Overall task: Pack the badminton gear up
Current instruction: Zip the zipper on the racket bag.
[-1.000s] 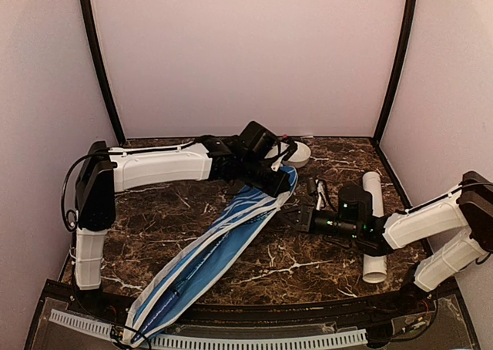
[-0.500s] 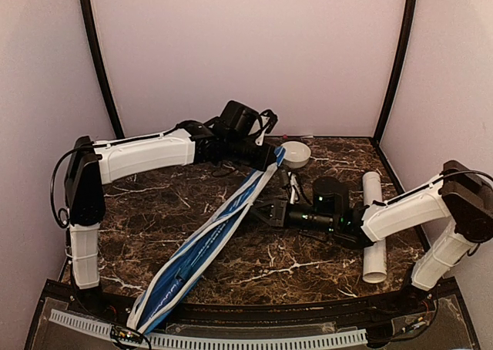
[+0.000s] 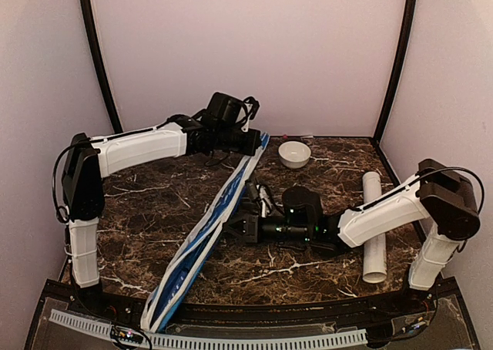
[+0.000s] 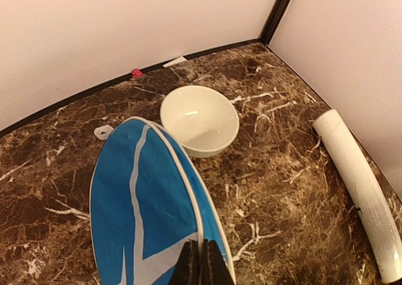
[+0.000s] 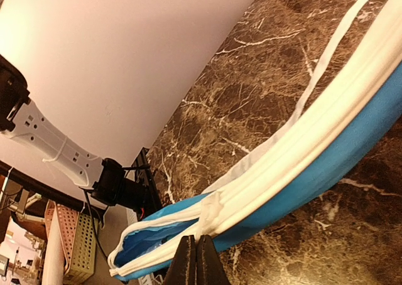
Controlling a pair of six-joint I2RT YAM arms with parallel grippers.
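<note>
Across the dark marble surface (image 3: 146, 211) the racket cover (image 3: 202, 246) runs diagonally, its far end lifted near the bowl (image 3: 295, 154). At that end the left hand (image 4: 201, 264) is pressed together on the cover's white trim; the right hand (image 5: 195, 260) pinches the trim mid-length. Both grips are on thin edging, so an uneven pull could slip it free or twist the cover. The tube (image 3: 373, 227) lies well apart at right.

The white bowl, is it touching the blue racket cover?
Apart. The top view shows a strip of dark table between the white bowl and the raised tip of the blue racket cover.
</note>
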